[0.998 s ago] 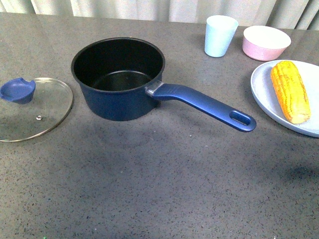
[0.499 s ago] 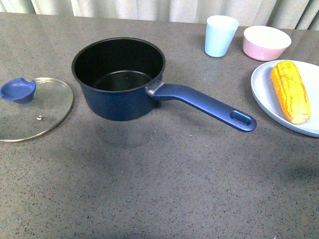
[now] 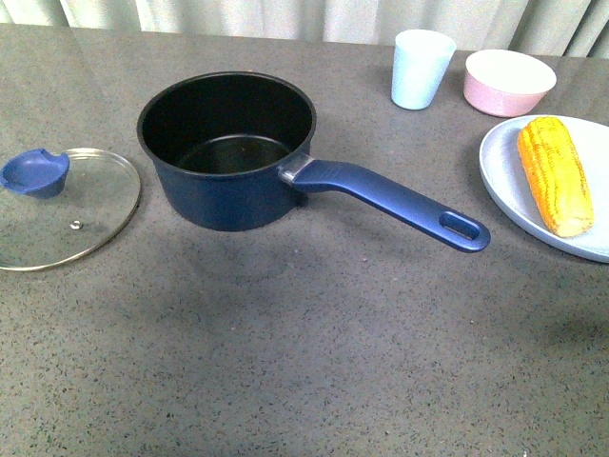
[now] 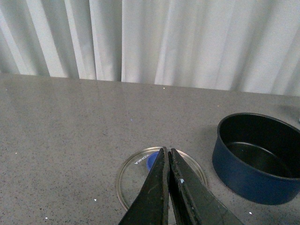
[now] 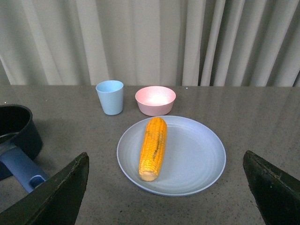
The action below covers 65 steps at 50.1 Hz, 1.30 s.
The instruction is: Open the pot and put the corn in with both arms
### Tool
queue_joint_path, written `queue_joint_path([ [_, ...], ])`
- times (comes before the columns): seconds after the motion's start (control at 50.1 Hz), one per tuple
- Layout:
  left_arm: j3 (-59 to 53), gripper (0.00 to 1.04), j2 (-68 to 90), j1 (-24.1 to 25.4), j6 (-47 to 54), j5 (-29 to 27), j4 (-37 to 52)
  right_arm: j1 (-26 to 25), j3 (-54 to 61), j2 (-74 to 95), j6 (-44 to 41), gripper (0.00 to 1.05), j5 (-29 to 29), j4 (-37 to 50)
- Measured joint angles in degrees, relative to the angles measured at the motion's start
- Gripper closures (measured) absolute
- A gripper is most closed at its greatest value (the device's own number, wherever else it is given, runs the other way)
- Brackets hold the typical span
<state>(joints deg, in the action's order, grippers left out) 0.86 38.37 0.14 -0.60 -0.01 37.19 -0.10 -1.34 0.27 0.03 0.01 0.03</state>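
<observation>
Pot [image 3: 224, 202] stands uncovered mid-table: a round navy saucepan with a matte black inside, empty. Its 1 long blue handle [image 3: 381, 195], with a slot hole near the tip, points to the right. The corn [image 3: 554, 173], a yellow-orange cob with ridged kernel rows, lies on a smooth pale-blue plate [image 3: 500, 167] well to the pot's right, clear of the handle. Left of the pot, a round glass lid [image 3: 76, 224] with a metal rim and a blue knob [image 3: 35, 172] lies flat on the speckled grey table [image 3: 314, 352]. Behind the plate stand a light-blue cup [image 3: 420, 69] and a pink bowl [image 3: 495, 95]. The left gripper [image 4: 167, 151] has its 2 black fingers pressed together on nothing, the lid showing behind their tips. The right gripper [image 5: 165, 154] is spread wide and empty, the corn showing between its fingers.
</observation>
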Motion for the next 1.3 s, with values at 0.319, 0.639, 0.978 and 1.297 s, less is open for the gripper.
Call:
queue_joint_path([
  [0.319,0.0,1.03,-11.6,0.0,0.0,0.0,-10.7,0.0,0.0,0.0,0.0,0.09,0.0,0.0],
  [0.639,0.0,1.03,-21.8,0.0,0.0,0.0,-20.6,0.0,0.0,0.0,0.0,0.09,0.0,0.0],
  [0.978,0.0,1.03,-26.6,0.0,0.0,0.0,-25.3,0.0,0.0,0.0,0.0,0.09,0.0,0.0],
  [1.297,0.0,1.03,-37.1,0.0,0.0,0.0,-36.8,0.0,0.0,0.0,0.0,0.09,0.0,0.0],
])
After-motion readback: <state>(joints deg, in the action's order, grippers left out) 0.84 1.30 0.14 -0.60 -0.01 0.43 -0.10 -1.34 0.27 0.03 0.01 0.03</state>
